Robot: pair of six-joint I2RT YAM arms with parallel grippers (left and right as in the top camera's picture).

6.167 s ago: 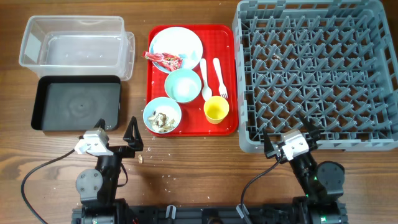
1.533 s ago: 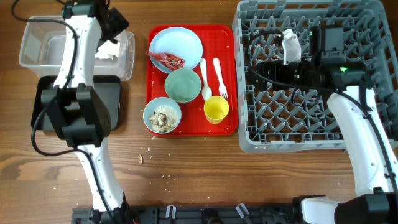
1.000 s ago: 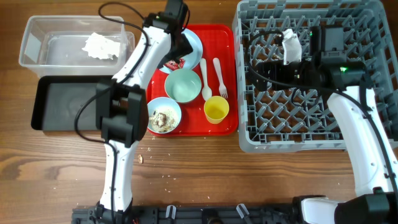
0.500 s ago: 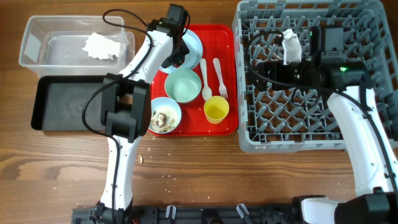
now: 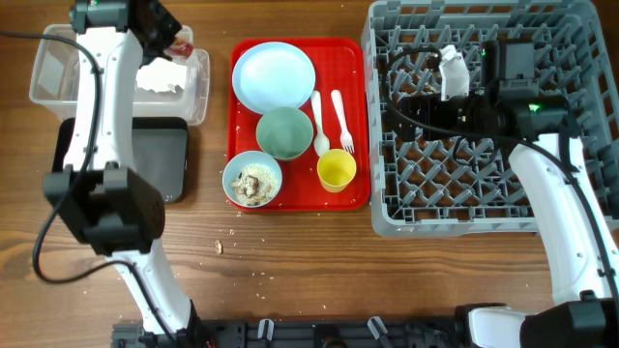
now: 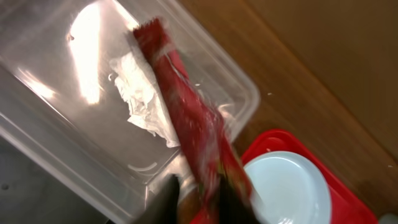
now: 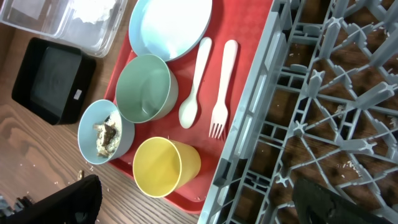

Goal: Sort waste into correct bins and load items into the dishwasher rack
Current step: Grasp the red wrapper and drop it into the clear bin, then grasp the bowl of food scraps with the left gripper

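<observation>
Gone from the pale blue plate, the red snack wrapper now hangs pinched in the left gripper, which has swung over the clear tub, at the end nearest the red tray. Inside the tub lies the white tissue. Across the table, the right gripper hovers empty, fingers spread wide, above the grey rack, at its edge beside the tray.

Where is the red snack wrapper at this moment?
The red snack wrapper hangs from the left gripper above the right end of the clear tub, beside the white tissue inside it, at the top left of the overhead view.
</observation>
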